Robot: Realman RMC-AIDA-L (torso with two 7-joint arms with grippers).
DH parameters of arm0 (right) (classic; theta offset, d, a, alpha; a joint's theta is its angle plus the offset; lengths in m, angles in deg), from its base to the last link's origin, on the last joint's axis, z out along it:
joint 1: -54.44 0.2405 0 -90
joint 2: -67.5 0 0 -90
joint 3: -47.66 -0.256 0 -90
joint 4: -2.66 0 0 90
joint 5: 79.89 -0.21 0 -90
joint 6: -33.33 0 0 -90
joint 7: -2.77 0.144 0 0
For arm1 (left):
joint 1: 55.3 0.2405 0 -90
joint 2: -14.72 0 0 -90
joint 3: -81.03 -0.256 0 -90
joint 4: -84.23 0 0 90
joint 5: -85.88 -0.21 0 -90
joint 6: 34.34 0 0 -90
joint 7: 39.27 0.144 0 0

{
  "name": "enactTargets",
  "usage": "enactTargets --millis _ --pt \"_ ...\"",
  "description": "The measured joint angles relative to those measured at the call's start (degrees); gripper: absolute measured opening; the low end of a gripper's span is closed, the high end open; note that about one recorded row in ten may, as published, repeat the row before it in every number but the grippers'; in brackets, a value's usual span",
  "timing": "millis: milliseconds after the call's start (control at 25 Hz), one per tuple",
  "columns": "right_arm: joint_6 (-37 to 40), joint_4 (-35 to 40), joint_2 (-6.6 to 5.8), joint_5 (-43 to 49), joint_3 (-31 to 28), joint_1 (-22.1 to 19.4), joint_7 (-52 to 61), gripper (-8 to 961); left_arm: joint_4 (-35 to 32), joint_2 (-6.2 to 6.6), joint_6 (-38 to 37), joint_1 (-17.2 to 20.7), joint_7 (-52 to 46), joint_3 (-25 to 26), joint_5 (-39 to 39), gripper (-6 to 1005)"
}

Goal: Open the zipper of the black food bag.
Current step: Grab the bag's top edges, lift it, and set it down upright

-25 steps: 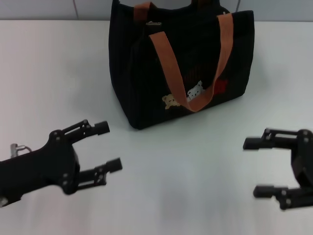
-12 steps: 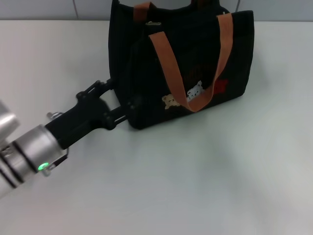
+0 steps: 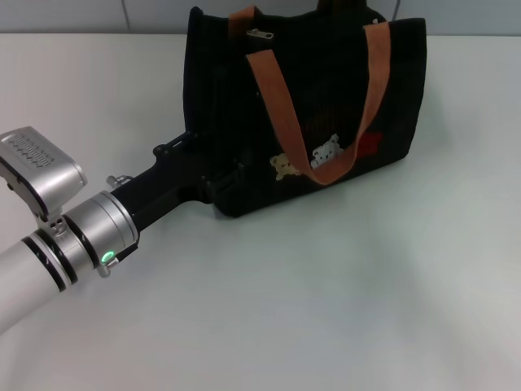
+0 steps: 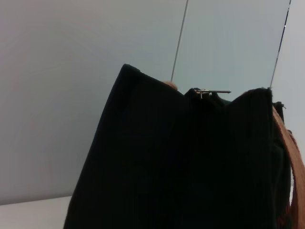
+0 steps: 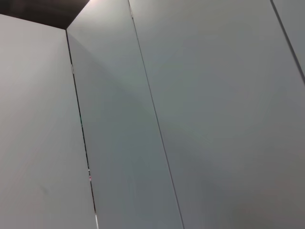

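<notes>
The black food bag (image 3: 326, 90) stands upright at the back of the white table (image 3: 342, 301), its orange-brown handles (image 3: 277, 98) draped over the bear patches on the front. The zipper's silver slider (image 3: 259, 34) sits at the left end of the bag's top edge and shows in the left wrist view as a small metal slider (image 4: 206, 91) above the bag's dark end wall (image 4: 167, 167). My left gripper (image 3: 213, 161) is open, low against the bag's left end, its black fingers (image 3: 175, 148) touching the fabric. The right gripper is out of view.
A grey panelled wall (image 3: 81, 15) rises behind the table. The right wrist view shows only wall panels (image 5: 190, 119). Bare table surface stretches in front of the bag and to its right.
My left arm has pushed forward from the near left until its fingers reach the bag's left end, nudging the bag slightly. The right gripper has left the head view.
</notes>
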Motion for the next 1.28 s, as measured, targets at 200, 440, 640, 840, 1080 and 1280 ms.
enactTargets --millis 200,440,640,840,1080,1280 --pt "-0.7 0.0 0.16 0.0 -0.1 -0.1 0.0 738 -0.2 0.00 0.0 0.4 0.0 0.1 -0.1 675" --pt "-0.8 0.0 0.19 0.0 -0.1 0.1 0.0 733 -0.5 0.04 -0.9 1.3 0.0 -0.1 -0.2 577" --pt "-1.4 -0.4 0.17 0.0 -0.2 0.4 0.0 729 -1.0 0.21 -1.7 2.3 0.0 -0.4 -0.2 496" --pt "-2.2 -1.5 0.12 0.0 -0.2 0.5 0.0 725 -1.1 0.26 -1.9 2.6 0.0 -1.0 -0.2 357" --pt "-2.7 -1.5 0.08 0.0 -0.2 0.6 0.0 720 -1.1 0.23 -1.9 2.6 0.0 -1.2 -0.2 162" --pt "-3.0 -1.5 0.13 0.0 -0.2 0.6 0.0 717 -1.8 0.22 -2.1 2.6 0.0 -1.9 -0.2 99"
